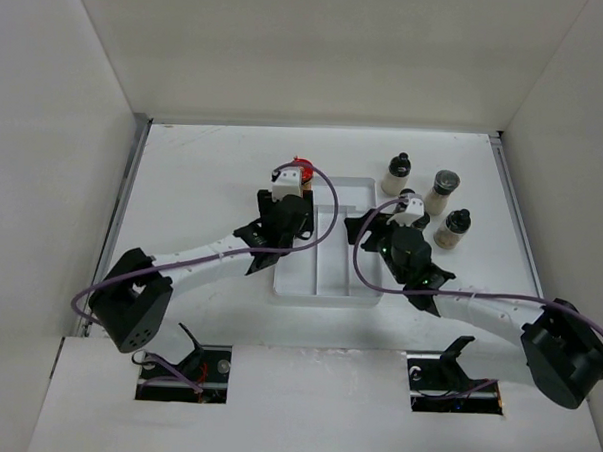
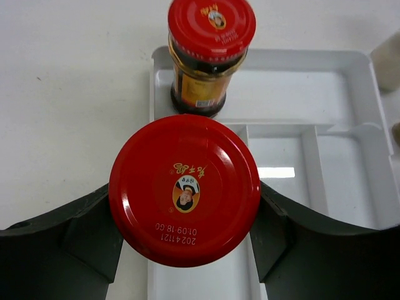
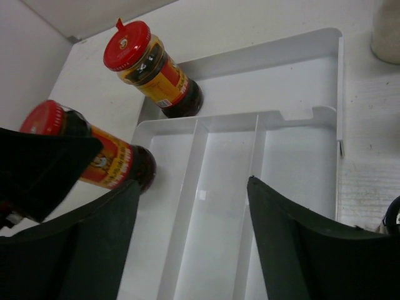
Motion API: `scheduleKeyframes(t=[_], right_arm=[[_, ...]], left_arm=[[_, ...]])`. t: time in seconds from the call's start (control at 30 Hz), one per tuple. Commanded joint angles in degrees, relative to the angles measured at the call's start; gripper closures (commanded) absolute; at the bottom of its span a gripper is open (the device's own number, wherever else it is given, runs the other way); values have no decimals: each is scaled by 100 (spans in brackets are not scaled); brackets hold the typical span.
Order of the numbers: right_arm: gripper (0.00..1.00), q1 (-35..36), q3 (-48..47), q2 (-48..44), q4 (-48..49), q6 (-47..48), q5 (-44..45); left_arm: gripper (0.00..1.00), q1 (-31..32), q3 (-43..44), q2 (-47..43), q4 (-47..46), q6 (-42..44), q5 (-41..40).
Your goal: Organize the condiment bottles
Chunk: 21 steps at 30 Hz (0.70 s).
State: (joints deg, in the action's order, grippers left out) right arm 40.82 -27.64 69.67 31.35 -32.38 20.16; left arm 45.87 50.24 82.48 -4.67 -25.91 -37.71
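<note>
At table centre: white divided tray (image 1: 324, 287), one wide compartment across the far end, three long lanes running toward the arm bases.
tray edges: low raised rim all round, thin dividers between the lanes.
left of tray: broad strip of table (image 1: 198, 181) out to the side wall (image 1: 56, 125), widest free room in the scene.
far of tray: shorter strip up to the back wall (image 1: 329, 57).
right of tray: tighter; whitish dark-lidded bottle (image 1: 396, 176), wide-lidded bottle (image 1: 443, 190) and brownish dark-lidded bottle (image 1: 452, 229) upright on the table, near one another, none touching, all outside the rim.
left gripper (image 2: 185, 212): closed on held red-capped bottle (image 2: 184, 187), fingers (image 2: 94, 237) on opposite sides just under the cap.
held red-capped bottle: upright at the tray's left rim, level with the lanes; base inside the rim or outside it, cannot tell; resting or lifted, cannot tell.
second red-capped bottle (image 2: 209, 62): upright in the far compartment, left corner, close to the rim, just beyond the held one, not touching.
right gripper (image 3: 194, 184): jaws apart, nothing between them, touching nothing; over the right-hand lanes, facing across the tray toward both red caps.
right gripper clearance: dark-lidded bottles just beside the wrist on its far and right sides in the top view.
</note>
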Motion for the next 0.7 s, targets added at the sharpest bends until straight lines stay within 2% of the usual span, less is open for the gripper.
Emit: scheduleKeyframes(t=[0.0, 0.07, 0.13, 0.27, 0.33, 0.43, 0.53, 0.67], right_arm=[[28, -52, 30, -252, 327, -13, 146], [42, -87, 22, -278, 267, -23, 155], [50, -79, 22, -348, 248, -5, 155], [53, -96, 101, -515, 249, -14, 295], [49, -87, 118, -638, 240, 30, 330], [34, -96, 206, -762, 283, 30, 514], [24, -131, 241, -876, 240, 21, 620], [21, -149, 285, -946, 240, 30, 734]], left_arm=[[54, 14, 487, -39, -931, 42, -105], [54, -21, 426, 75, -1036, 16, -96], [54, -30, 338, 207, -1229, 7, -17], [53, -3, 302, 453, -1388, 7, 45], [53, -3, 311, 602, -1458, 7, 80], [49, 14, 399, 840, -1493, 60, 45], [40, 14, 434, 972, -1493, 86, -8], [26, 67, 390, 849, -1511, 104, -113]])
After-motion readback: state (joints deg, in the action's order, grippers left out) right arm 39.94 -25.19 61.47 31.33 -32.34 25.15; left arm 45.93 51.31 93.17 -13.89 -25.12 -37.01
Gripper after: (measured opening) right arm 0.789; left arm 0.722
